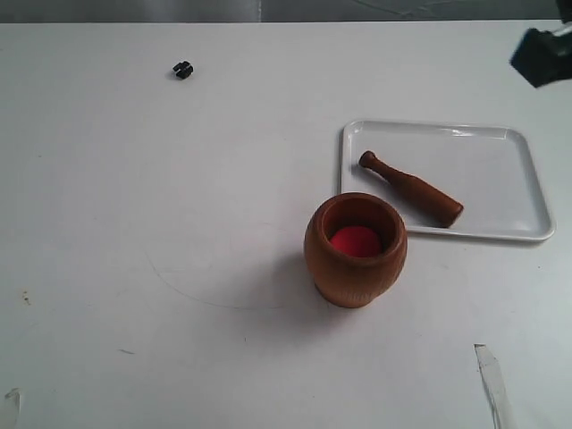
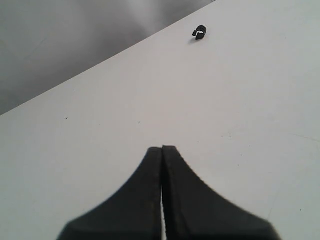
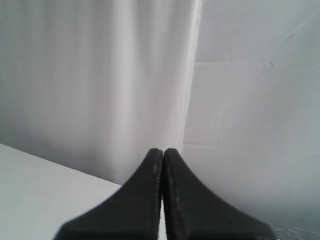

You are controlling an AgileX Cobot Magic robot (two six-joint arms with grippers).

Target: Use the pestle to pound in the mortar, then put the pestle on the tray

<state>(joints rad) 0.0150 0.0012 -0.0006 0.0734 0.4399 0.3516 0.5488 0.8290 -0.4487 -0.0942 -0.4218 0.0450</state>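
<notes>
The brown wooden mortar stands upright on the white table, its red bottom showing. Just behind it to the right lies the white tray, and the dark reddish pestle rests flat on it, knobbed end toward the tray's left. My right gripper is shut on nothing and faces a wall beyond the table; a dark part of that arm shows at the upper right of the exterior view. My left gripper is shut and empty over bare table, out of the exterior view.
A tiny black object lies far back on the left, near the table's far edge. A strip of tape sits at the front right. A faint curved mark runs left of the mortar.
</notes>
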